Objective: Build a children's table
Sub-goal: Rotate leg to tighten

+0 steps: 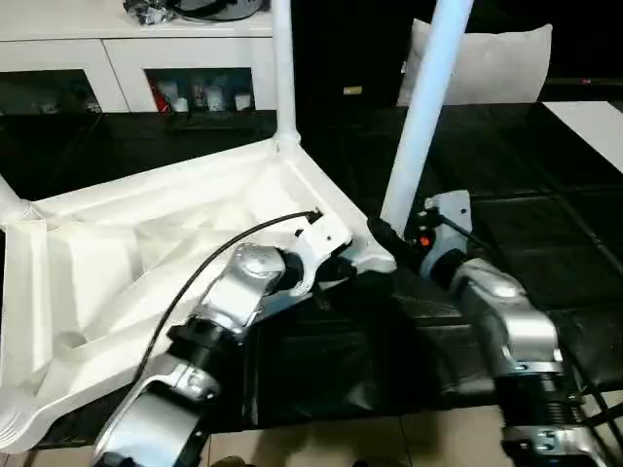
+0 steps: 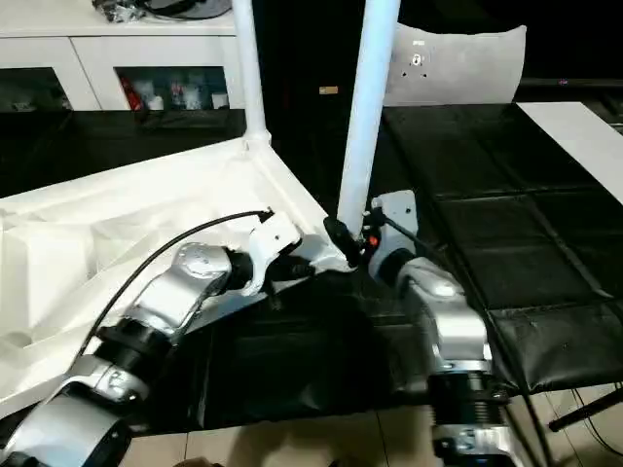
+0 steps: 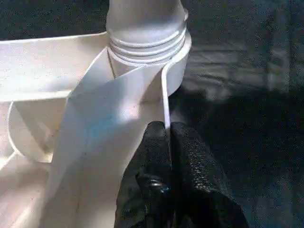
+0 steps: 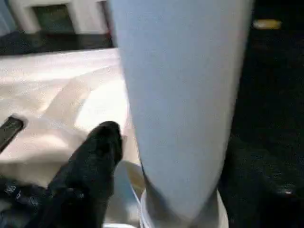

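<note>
The tabletop (image 1: 146, 263) lies upside down on the black mat (image 1: 545, 243), ribbed underside facing up, and legs stand upright in its corner sockets. The far leg (image 1: 283, 68) rises from the back corner; the near leg (image 1: 423, 107) stands in the front corner socket (image 3: 147, 42), leaning slightly to the right.

The left gripper (image 3: 166, 137) sits at that front corner, its two black fingers pinched tight on the thin edge of the tabletop's rim just beside the socket — no gap between the pads apart from the plastic itself. That silver forearm crosses over the underside of the tabletop to get there.

The right gripper (image 1: 389, 238) is down at the base of the near leg. One black finger (image 4: 95, 156) shows beside the leg with a sliver of space between them — whether it grips the leg or stands off it, I cannot tell.

A grey cushion (image 1: 487, 63) stands behind, and a white cabinet (image 1: 117, 68) runs along the back.
</note>
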